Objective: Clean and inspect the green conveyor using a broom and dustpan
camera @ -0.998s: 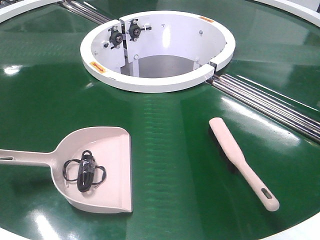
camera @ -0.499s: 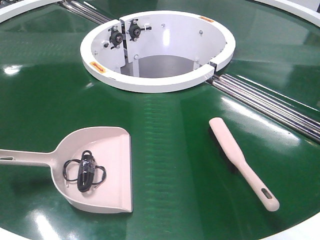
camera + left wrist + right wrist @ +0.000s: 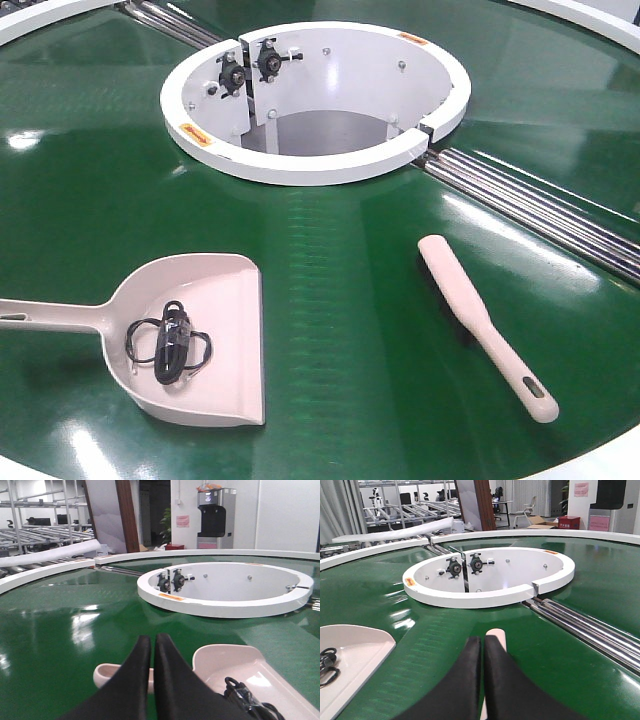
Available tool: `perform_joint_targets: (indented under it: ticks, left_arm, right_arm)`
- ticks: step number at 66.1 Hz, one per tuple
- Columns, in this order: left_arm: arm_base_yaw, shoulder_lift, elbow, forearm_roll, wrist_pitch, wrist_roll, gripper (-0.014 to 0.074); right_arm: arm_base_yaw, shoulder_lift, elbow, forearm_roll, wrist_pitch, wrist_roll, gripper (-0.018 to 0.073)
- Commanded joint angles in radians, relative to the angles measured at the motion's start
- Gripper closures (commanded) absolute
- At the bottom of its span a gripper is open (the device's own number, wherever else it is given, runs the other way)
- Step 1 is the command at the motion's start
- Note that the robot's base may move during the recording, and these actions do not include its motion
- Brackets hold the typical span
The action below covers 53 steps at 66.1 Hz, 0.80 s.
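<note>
Still nothing has moved: dustpan [image 3: 200, 335] near left on the conveyor [image 3: 340, 300], cable [image 3: 170, 345] inside, broom [image 3: 480, 320] right; left gripper [image 3: 150, 645] and right gripper [image 3: 483, 642] both pressed together.

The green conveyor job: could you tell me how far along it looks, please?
Already done: a black coiled cable lies in the dustpan, so some debris looks collected. In hand: nothing; the broom and dustpan lie free on the green conveyor, with the left gripper and right gripper shut, both short of the tools. Left: picking up the tools and any further sweeping and inspection.
</note>
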<state>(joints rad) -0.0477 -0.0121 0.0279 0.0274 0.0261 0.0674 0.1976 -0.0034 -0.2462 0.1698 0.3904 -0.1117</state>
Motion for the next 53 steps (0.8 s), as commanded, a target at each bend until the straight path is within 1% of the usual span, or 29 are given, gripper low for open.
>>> perform_joint_targets:
  ticks: [1,53]
  left_arm:
    - [0.006,-0.016,0.01,0.002,-0.057,-0.011,0.0603]
    - [0.006,-0.015,0.009,0.001,-0.057,-0.012,0.0603]
  right_arm:
    - [-0.006,0.011,-0.028,0.003,-0.08,-0.005,0.0568]
    - [-0.006,0.011,-0.028,0.003,-0.08,-0.005,0.0568]
